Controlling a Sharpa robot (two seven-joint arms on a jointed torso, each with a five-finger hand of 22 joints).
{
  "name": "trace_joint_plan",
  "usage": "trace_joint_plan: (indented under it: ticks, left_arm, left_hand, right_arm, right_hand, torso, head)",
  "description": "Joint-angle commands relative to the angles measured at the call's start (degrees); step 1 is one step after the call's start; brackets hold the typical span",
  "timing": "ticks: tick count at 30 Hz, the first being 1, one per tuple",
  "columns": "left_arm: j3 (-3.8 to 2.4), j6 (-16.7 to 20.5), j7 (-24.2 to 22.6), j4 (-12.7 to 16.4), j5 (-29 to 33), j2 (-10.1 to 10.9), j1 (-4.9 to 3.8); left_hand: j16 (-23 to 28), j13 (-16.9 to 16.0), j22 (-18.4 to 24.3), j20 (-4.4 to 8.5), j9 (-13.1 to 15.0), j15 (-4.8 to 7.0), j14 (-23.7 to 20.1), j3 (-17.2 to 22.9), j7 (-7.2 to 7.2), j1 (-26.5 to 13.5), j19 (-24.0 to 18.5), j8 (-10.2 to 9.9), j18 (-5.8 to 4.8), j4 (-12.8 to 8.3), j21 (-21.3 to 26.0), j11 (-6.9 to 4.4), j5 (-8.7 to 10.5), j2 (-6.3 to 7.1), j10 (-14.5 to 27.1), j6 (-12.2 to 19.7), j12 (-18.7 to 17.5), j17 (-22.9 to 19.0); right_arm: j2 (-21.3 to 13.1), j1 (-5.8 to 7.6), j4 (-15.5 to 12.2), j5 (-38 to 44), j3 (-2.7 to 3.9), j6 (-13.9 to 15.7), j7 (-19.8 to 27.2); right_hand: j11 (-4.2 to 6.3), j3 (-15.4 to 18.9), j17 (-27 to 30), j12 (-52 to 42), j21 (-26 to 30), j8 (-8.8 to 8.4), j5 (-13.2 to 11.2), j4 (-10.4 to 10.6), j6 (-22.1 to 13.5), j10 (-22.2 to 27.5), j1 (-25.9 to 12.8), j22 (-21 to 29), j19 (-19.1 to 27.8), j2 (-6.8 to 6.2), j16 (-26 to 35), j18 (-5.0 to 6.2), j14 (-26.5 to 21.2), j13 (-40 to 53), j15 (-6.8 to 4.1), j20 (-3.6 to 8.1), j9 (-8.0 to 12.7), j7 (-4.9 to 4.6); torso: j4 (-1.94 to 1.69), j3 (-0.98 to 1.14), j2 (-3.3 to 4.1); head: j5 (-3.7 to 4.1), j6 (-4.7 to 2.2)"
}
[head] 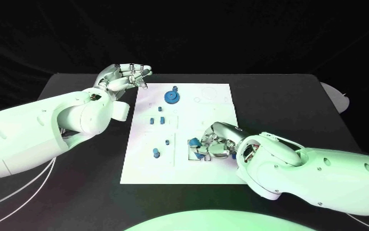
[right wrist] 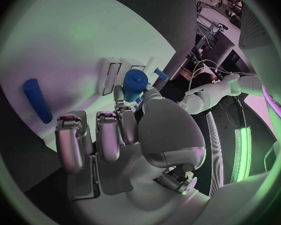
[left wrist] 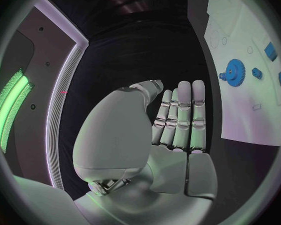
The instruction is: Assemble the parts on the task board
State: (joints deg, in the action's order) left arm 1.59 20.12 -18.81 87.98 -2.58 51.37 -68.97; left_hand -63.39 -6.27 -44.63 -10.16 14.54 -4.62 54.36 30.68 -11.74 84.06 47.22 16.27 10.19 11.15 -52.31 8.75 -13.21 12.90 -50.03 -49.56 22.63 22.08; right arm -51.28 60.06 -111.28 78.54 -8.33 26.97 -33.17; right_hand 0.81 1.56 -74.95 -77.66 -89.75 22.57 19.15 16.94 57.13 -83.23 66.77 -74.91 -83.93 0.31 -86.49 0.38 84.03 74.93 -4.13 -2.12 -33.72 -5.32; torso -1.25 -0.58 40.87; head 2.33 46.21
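Right hand (head: 219,140) sat over the parts tray (head: 198,150) at the near right of the task board (head: 207,175), blocking access there. Left hand (head: 121,79) hung off the board's far left corner. Blue gear (head: 174,97) and small pegs (head: 157,118) stood mid-board; bare strip along the near edge.

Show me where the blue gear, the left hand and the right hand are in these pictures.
blue gear (head: 174,97): head view, on the gear's round face.
left hand (head: 123,78): head view, on the middle of the hand, beside the task board's far corner.
right hand (head: 217,139): head view, on the back of the hand, over the board's near part.
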Motion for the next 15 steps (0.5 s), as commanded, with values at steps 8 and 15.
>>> trace_joint_plan:
  ticks: [8, 15]
  left_arm:
    - [-0.04, -0.90, -0.16, 0.20, 0.45, 0.00, -0.04]
    - [-0.04, -0.91, -0.10, 0.20, 0.46, 0.01, -0.04]
  left_hand:
    - [0.22, 0.06, 0.07, 0.02, 0.06, -0.07, -0.30, 0.23, -0.07, -0.37, 0.38, 0.27, 0.33, 0.16, 0.26, 0.02, -0.08, -0.04, 0.51, -0.49, 0.31, -0.07]
    - [0.22, 0.06, 0.07, 0.02, 0.06, -0.07, -0.30, 0.23, -0.07, -0.37, 0.38, 0.27, 0.33, 0.16, 0.26, 0.02, -0.08, -0.04, 0.51, -0.49, 0.31, -0.07]
  right_arm:
    - [0.91, -0.37, 1.03, 0.54, -0.11, -1.79, -0.56]
    - [1.07, -0.38, 1.37, 1.36, -0.11, -1.37, -0.79]
  right_hand:
    - [0.24, 0.78, -6.64, -0.27, -0.25, 0.31, -0.65, -0.05, 2.79, -0.47, -0.87, -15.09, -6.07, -0.07, -0.40, -0.38, 4.46, 4.58, -0.45, 0.37, -0.10, 2.23]
    - [0.34, 3.34, -6.56, 0.00, -0.25, 1.32, -5.90, 0.03, 2.84, -0.49, -4.10, -15.09, -6.07, 0.26, -0.36, -0.38, 4.43, 4.58, -0.65, 0.54, -0.64, 2.45]
  torso:
    - [0.11, 0.08, -0.02]
    - [0.15, 0.07, -0.04]
  head:
    - [-0.21, 0.09]
    - [-0.17, -0.06]
